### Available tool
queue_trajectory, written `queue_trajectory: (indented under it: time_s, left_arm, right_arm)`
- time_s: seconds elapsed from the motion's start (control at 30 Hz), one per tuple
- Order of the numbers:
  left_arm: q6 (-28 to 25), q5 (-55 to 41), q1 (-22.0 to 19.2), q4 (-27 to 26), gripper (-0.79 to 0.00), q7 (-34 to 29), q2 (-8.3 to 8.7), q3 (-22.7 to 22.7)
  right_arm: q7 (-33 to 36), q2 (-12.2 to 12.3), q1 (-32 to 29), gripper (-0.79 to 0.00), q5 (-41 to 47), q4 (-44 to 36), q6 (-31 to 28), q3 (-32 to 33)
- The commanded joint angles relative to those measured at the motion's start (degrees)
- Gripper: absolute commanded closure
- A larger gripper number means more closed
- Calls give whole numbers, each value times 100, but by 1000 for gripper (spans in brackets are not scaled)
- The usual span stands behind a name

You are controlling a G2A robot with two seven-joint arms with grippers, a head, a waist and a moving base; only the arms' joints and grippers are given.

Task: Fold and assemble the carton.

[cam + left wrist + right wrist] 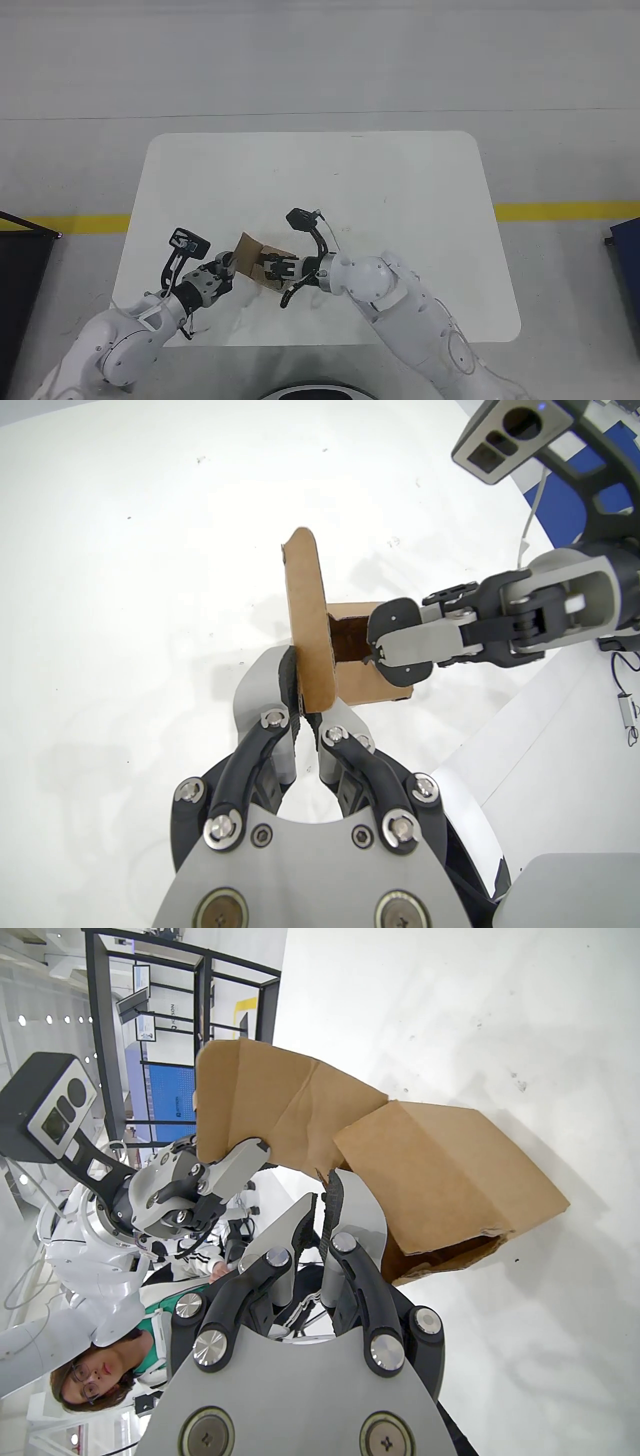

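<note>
From above I see the carton [254,256] in the bench's [400,200] near-left part, between both arms; my left wrist camera shows the left gripper [301,695] jaws clamping its upright flap [307,610]; my right wrist camera shows the right gripper [325,1200] jaws pinched narrowly on a wall edge.

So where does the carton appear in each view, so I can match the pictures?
Top view: carton in the white table's near-left part, between left gripper and right gripper.
Left wrist view: just beyond the left gripper, which pinches its upright flap.
Right wrist view: close against the right gripper.
Shared landmark: the left gripper pinching the flap.
</note>
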Motion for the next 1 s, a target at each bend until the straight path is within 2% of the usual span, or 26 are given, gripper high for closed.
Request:
queue_trajectory:
  time_s: [0.0,0.2,0.37,0.4,0.43,0.47,0.5,0.6,0.73,0.97]
  left_arm:
    - [-8,-9,8,5,0,11,-2,-10]
    - [-24,6,25,-8,0,-14,-5,-31]
    - [-42,-103,33,-72,0,22,-18,-3]
    - [-50,-170,39,-81,-222,35,-22,2]
    - [-61,-270,44,-94,-388,61,-26,-7]
    - [-61,-333,35,-115,-677,129,-29,-50]
    - [-16,-499,38,-130,-785,282,-37,-125]
    - [-137,-1451,74,-143,-785,507,-52,-410]
    - [-232,-2268,113,2,-785,478,-46,-799]
    - [408,-3272,-19,555,-785,313,-51,-1343]
  right_arm:
    - [20,-14,79,0,137,170,47,-18]
    - [42,-32,200,0,330,331,387,-40]
    - [45,-31,256,0,328,342,454,-92]
    - [43,-31,265,0,318,342,464,-109]
    - [42,-31,275,0,304,342,472,-124]
    - [35,-31,281,0,303,344,477,-133]
    - [26,-30,284,0,300,343,477,-141]
    - [7,-23,275,0,294,345,452,-153]
    - [-23,-16,278,0,278,363,451,-174]
    - [-97,-7,261,0,228,301,463,-224]
